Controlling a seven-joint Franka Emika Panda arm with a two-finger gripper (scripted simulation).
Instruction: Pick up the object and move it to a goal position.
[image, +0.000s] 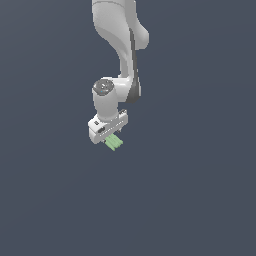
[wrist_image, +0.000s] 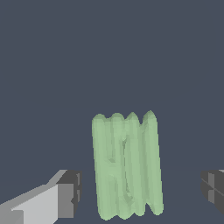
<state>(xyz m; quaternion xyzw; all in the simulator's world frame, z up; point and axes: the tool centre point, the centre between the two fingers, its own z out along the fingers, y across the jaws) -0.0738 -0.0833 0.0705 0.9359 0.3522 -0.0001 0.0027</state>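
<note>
1. Panda arm (image: 120, 45) lowered over a plain dark floor (image: 200, 200); white gripper (image: 111, 135) hung directly above the ridged light-green piece (image: 114, 142).
2. Jaws spread wide, pinching nothing: in the wrist view, one dark pad (wrist_image: 70, 192) well clear on one side of the piece (wrist_image: 127, 166), the other pad (wrist_image: 214, 188) well clear on the opposite side.
3. Piece located between the jaws, somewhat nearer the first pad than the second; open floor visible on both flanks, so no contact yet.
4. Ridges aligned across the line joining the pads, so closing would bear on the two long outer edges rather than on the short ends.
5. Height of the fingertips above the floor not readable from either view; piece partly hidden beneath the gripper body in the exterior view.
6. Step judged in hand: final approach before the grasp.
7. Advice for the step: centre the piece between the pads first, descend until the pads bracket its thin sides, then close slowly; a flat, low piece likely to slip out or tilt if pinched too high or off-centre.
8. Goal position not marked in either view.
</note>
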